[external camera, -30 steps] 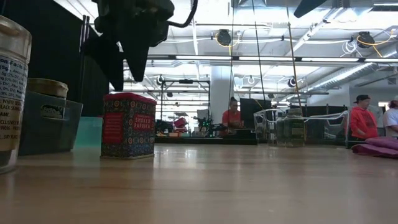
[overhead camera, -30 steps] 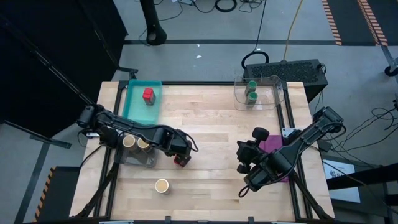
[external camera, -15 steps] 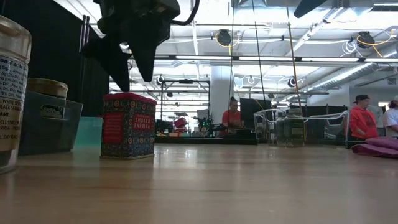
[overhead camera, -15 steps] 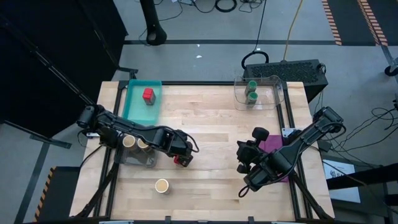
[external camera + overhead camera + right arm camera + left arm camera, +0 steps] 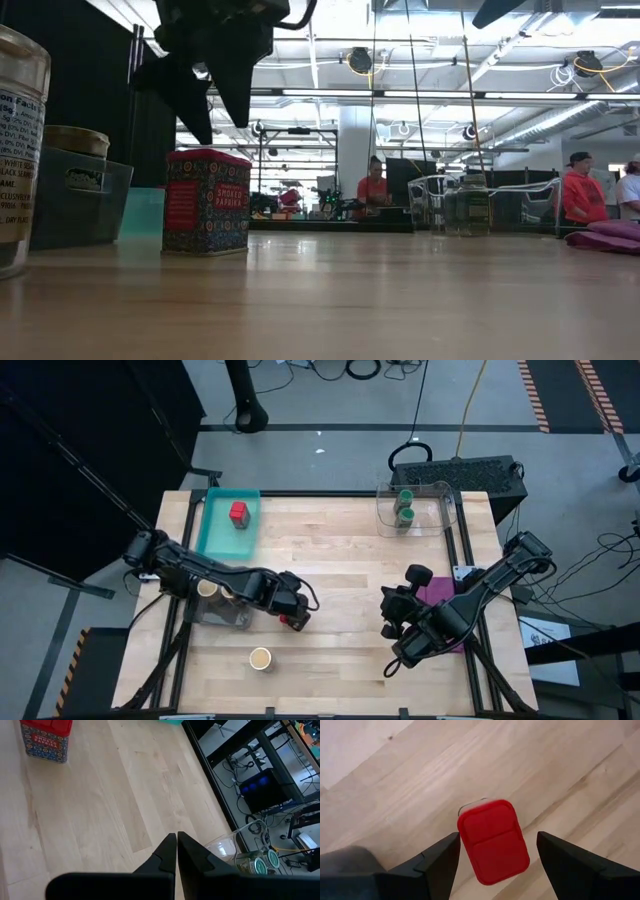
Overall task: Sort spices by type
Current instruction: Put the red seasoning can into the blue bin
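Note:
A red blocky spice tin [image 5: 297, 622] [image 5: 207, 202] [image 5: 492, 841] stands upright on the wooden table. My left gripper [image 5: 291, 612] [image 5: 221, 125] [image 5: 497, 836] hangs open just above it, one finger on each side and clear of it. A second red tin [image 5: 238, 512] sits in the teal tray [image 5: 216, 532]. Two tan jars [image 5: 207, 588] stand in a clear bin [image 5: 228, 618], and a third [image 5: 261, 658] stands alone near the front edge. Two green-lidded jars [image 5: 404, 507] sit in the far clear bin [image 5: 435, 510]. My right gripper [image 5: 390, 610] [image 5: 176, 840] waits shut at the right.
A purple cloth [image 5: 437, 592] [image 5: 605, 236] lies under the right arm. Bare wood spans the table's middle between the two arms. In the low view, people stand in the room beyond the table's far edge.
My left gripper has tipped a little and edged over the red tin, staying open and above it. The tin has not moved.

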`<state>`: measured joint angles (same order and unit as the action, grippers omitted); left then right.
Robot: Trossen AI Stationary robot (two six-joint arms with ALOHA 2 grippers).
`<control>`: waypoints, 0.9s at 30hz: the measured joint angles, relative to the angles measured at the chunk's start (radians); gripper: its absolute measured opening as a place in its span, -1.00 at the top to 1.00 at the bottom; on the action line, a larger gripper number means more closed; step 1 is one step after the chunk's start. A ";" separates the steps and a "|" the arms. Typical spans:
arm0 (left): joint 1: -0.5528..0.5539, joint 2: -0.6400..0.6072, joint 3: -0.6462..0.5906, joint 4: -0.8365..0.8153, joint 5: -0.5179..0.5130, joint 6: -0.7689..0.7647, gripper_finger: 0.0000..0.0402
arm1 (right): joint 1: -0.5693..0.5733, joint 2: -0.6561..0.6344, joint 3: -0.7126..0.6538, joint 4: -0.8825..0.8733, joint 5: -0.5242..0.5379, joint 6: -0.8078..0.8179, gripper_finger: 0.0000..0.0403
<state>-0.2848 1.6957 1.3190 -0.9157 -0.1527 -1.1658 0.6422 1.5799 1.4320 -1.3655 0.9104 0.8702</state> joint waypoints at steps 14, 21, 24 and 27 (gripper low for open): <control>-0.003 0.079 0.000 -0.010 0.042 -0.007 -0.34 | 0.000 0.000 0.000 0.001 0.000 -0.017 1.00; -0.003 0.081 0.000 -0.010 0.042 -0.007 -0.34 | 0.000 0.000 0.000 0.002 0.000 -0.019 1.00; -0.004 0.090 0.000 -0.008 0.035 -0.004 -0.34 | 0.000 0.000 0.000 0.002 0.000 -0.019 1.00; -0.004 0.119 0.000 -0.008 0.033 0.007 -0.34 | 0.000 0.000 0.000 0.002 0.000 -0.019 1.00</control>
<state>-0.2886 1.8151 1.3186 -0.9235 -0.1196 -1.1588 0.6426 1.5803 1.4322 -1.3632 0.9108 0.8516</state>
